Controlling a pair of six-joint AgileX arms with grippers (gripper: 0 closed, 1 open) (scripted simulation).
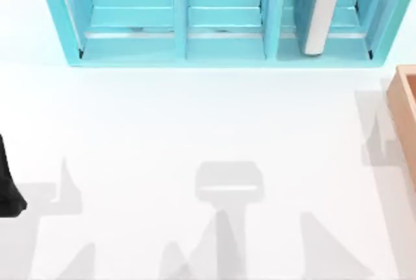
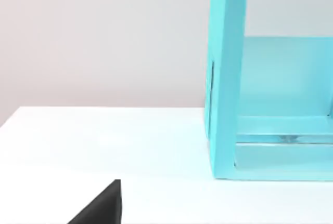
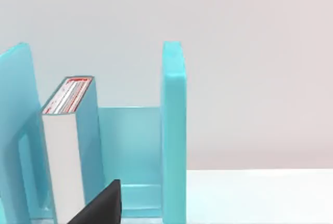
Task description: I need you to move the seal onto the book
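Turquoise dominates the top view: a large compartmented shelf unit point(image 1: 221, 17) stands at the far edge of the white worktop point(image 1: 195, 124). A thick teal-covered book with white page edges point(image 1: 322, 13) stands upright in its right-hand compartment. A light-orange wooden box point(image 1: 406, 114) sits at the right edge, and the left arm point(image 1: 8, 182) at the left edge. The small tan seal cannot be made out, so the task looks wholly undone.

The left wrist view has one dark finger point(image 2: 101, 206) low, well apart from the shelf unit.

In the right wrist view, a dark finger point(image 3: 101, 206) is near the book. Whether either end effector is apart or together cannot be told.
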